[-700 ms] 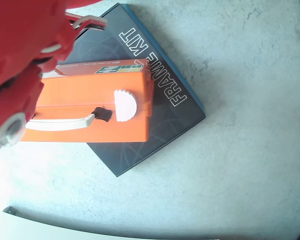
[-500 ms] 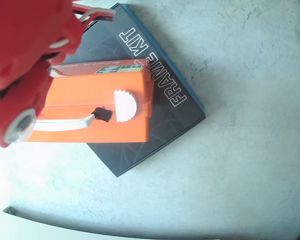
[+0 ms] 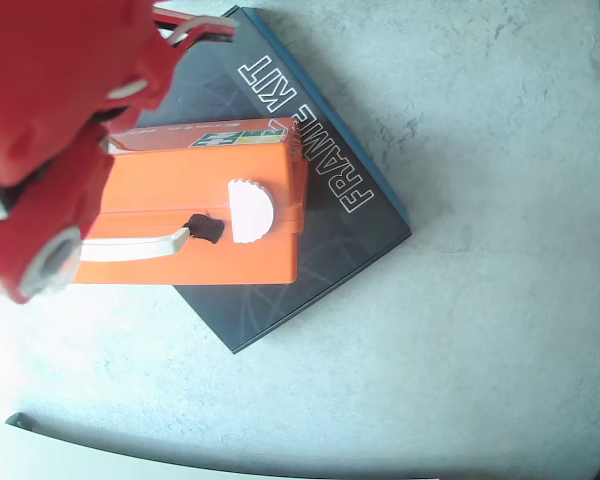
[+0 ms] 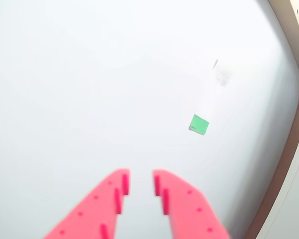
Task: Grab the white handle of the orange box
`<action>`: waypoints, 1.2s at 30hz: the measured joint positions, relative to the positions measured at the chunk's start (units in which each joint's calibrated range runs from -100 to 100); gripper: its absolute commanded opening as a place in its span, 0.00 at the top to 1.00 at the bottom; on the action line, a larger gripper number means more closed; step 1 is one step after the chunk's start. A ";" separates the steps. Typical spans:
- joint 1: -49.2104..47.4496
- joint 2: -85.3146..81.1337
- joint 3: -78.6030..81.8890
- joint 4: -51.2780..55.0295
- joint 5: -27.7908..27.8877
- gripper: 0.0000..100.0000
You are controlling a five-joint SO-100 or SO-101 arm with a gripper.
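The orange box (image 3: 200, 215) lies on a flat black "FRAME KIT" box (image 3: 330, 230) in the overhead view. Its white handle (image 3: 135, 247) runs along the box's near face and ends in a black pivot (image 3: 205, 229), beside a round white latch (image 3: 252, 212). My red arm (image 3: 50, 110) covers the box's left end and the handle's left part. The fingertips are hidden there. In the wrist view my gripper (image 4: 140, 174) points at a bright white surface, its jaws a narrow gap apart with nothing between them. Neither box nor handle appears in that view.
Grey tabletop spreads right of and below the black box (image 3: 460, 330). In the wrist view, a small green square (image 4: 199, 124) lies on the white surface and a wooden edge (image 4: 289, 149) runs down the right side.
The red arm has shifted right and slightly up over the orange box's left end, hiding more of the white handle. The boxes have not moved.
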 measured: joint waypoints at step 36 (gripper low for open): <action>-8.85 70.87 -109.90 -19.10 17.61 0.75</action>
